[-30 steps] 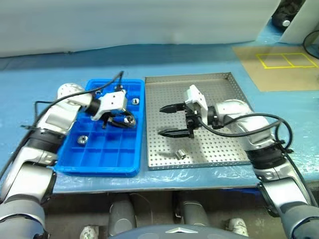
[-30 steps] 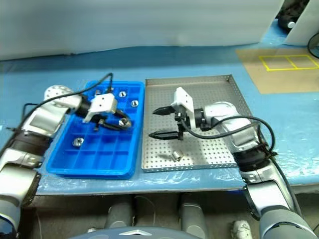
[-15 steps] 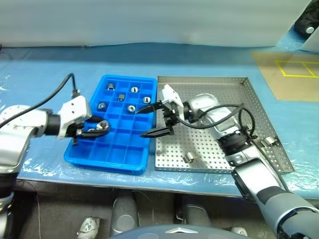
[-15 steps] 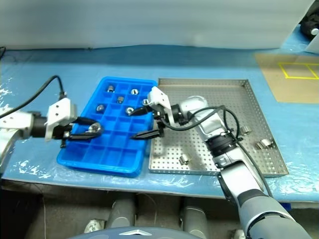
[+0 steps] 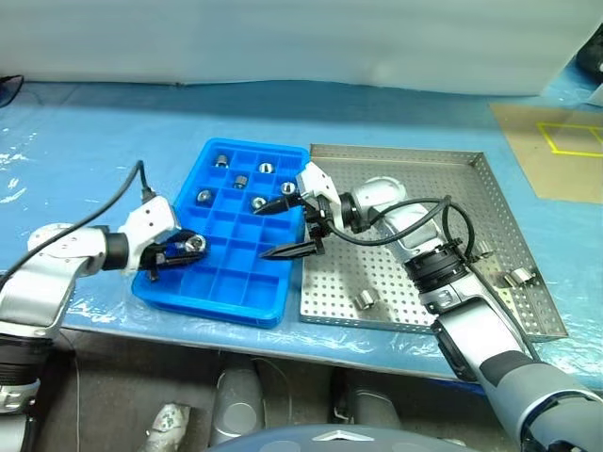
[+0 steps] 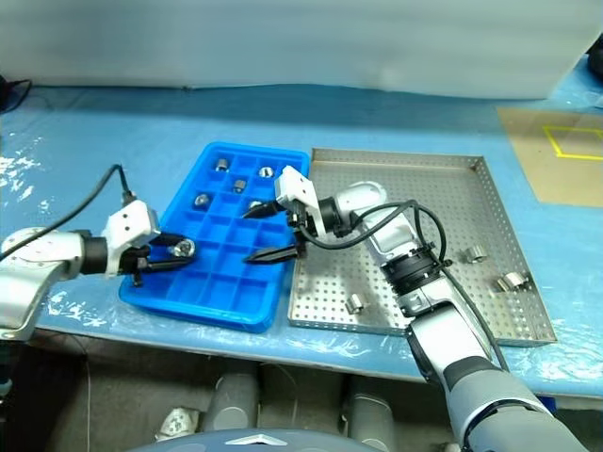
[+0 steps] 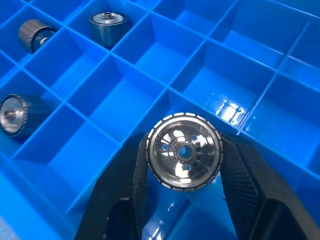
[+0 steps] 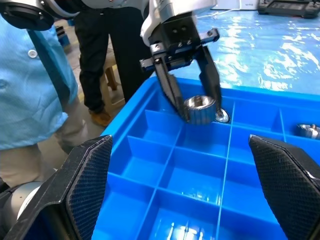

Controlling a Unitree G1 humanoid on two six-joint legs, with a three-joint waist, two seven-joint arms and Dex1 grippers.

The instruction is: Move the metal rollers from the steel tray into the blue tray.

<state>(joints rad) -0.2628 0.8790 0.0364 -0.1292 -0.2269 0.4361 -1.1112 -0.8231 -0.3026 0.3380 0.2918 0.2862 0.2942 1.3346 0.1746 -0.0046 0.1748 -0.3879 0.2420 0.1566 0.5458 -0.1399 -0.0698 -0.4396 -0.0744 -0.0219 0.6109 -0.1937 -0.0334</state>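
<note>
Your left gripper (image 5: 185, 250) is clamped on one metal roller (image 7: 184, 151), its two black fingers (image 7: 120, 185) pressing the knurled rim from either side, the roller's spoked face turned toward the wrist camera; it hangs just above the blue tray (image 5: 240, 303), over the compartments along the tray's left side, and you cannot tell from these views whether it touches the tray floor. Your right gripper (image 5: 285, 229) stands spread wide with nothing between its fingers (image 8: 80, 180), pointing leftward across the blue tray's right edge, one fingertip up near the tray's middle rows and the other lower, near the rim that meets the steel tray (image 5: 443, 162). Six rollers already sit in the blue tray, each in its own compartment toward the far end: one at the far left corner (image 5: 222, 158), one beside it (image 5: 267, 168), one a row nearer (image 5: 241, 181), one at the left (image 5: 203, 197), one near the centre (image 5: 258, 201) and one by the right gripper's upper finger. On the steel tray, one roller (image 5: 365, 298) lies near the front edge, well apart from two more (image 5: 516, 277) over by the right rim. The two trays sit side by side, touching, on a blue-covered table (image 5: 94, 132). In the right wrist view a person in a light blue coat (image 8: 30, 85) stands beyond the table
</note>
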